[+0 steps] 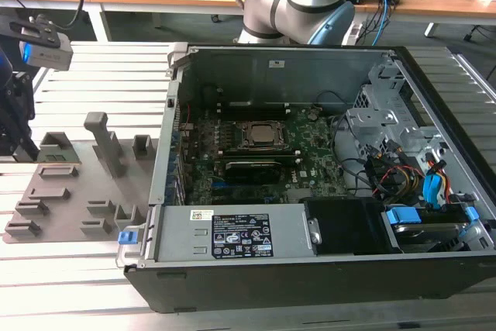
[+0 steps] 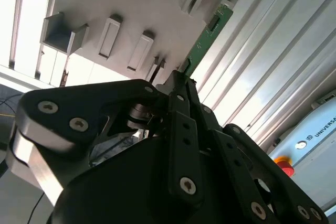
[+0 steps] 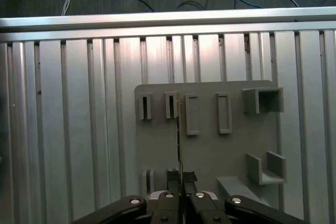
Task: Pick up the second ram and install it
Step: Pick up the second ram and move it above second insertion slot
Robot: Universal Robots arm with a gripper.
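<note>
The second ram point(image 2: 207, 35) is a thin green board. In the second wrist view it sticks out from between my black fingers point(image 2: 178, 108). My gripper point(image 3: 181, 178) is shut on it. In the first wrist view the ram point(image 3: 178, 135) is seen edge-on as a thin line over the grey holder tray point(image 3: 210, 150), beside the tray's slotted blocks. In the exterior view the arm's wrist end point(image 1: 15, 106) stands at the left edge, over the left end of the holder tray point(image 1: 70, 191). The motherboard point(image 1: 310, 145) lies inside the open computer case point(image 1: 310, 269).
The processor socket point(image 1: 263, 136) sits mid-board, with dark slots just in front of it. Drive bays and coloured cables point(image 1: 418, 184) fill the case's right side. The ribbed metal table point(image 1: 108, 75) runs under everything. The arm's base point(image 1: 298, 5) stands behind the case.
</note>
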